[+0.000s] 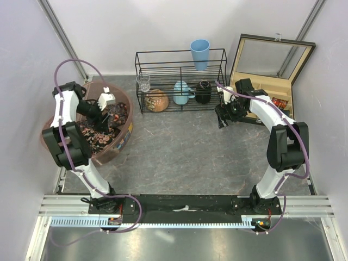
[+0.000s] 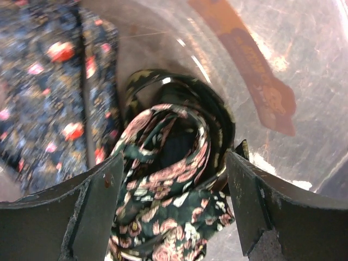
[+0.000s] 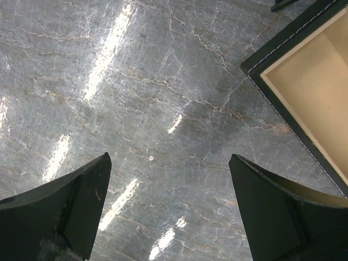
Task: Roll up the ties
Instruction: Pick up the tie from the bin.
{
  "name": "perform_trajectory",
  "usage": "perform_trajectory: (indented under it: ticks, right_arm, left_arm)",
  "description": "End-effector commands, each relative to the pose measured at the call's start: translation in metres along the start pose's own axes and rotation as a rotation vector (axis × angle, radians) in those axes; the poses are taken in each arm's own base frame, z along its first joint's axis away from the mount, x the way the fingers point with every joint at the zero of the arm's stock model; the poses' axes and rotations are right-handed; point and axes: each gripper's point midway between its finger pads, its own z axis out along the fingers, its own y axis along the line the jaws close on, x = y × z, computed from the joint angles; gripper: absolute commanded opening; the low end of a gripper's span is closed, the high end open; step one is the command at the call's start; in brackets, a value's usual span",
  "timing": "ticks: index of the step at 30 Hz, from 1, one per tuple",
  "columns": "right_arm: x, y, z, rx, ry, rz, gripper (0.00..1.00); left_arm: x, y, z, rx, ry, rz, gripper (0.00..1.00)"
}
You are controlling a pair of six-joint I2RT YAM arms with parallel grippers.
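Left hand (image 2: 174, 159) wide around a coiled tie (image 2: 163, 182) in the tub (image 2: 304, 65); right hand (image 3: 169, 156) wide above the table (image 3: 136, 81)

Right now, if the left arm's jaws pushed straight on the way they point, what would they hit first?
The coiled floral tie: it sits between the open left jaws, so they would likely press into it at once. Behind it lies the wall of the translucent tub; how far behind is unclear.

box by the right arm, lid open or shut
Open. The box shows a bare tan compartment in the right wrist view, and from above its lid stands raised behind it.
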Motion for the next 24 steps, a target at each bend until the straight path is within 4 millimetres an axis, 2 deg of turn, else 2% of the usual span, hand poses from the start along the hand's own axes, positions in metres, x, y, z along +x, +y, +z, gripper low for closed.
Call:
perform_trajectory:
  ticks: [1, 11, 14, 19, 20, 22, 23, 24]
  right_arm:
    - [-0.014, -0.003, -0.009, 0.005, -0.033, -0.019, 0.98]
    - [-0.003, -0.005, -0.011, 0.035, -0.01, -0.003, 0.98]
    - [0.0, -0.005, -0.012, 0.038, -0.005, 0.009, 0.98]
    - [0.001, -0.005, -0.012, 0.041, -0.004, 0.014, 0.98]
    - [0.002, -0.006, -0.012, 0.041, -0.001, 0.012, 0.98]
    - [0.002, -0.008, -0.012, 0.047, -0.002, 0.003, 0.98]
    - [0.002, -0.008, -0.012, 0.049, -0.002, -0.002, 0.98]
    - [0.002, -0.01, -0.012, 0.056, -0.002, -0.006, 0.98]
  left_arm:
    - [0.012, -0.017, 0.012, 0.118, 0.065, 0.041, 0.82]
    - [0.043, -0.027, 0.043, 0.219, 0.142, 0.048, 0.81]
    - [0.051, -0.031, 0.05, 0.244, 0.157, 0.034, 0.75]
    - [0.05, -0.036, 0.05, 0.26, 0.151, 0.029, 0.44]
    - [0.047, -0.037, 0.048, 0.257, 0.137, 0.028, 0.33]
    - [0.044, -0.043, 0.042, 0.268, 0.131, 0.029, 0.23]
    - [0.04, -0.045, 0.038, 0.262, 0.119, 0.03, 0.12]
    - [0.038, -0.051, 0.034, 0.278, 0.116, 0.017, 0.08]
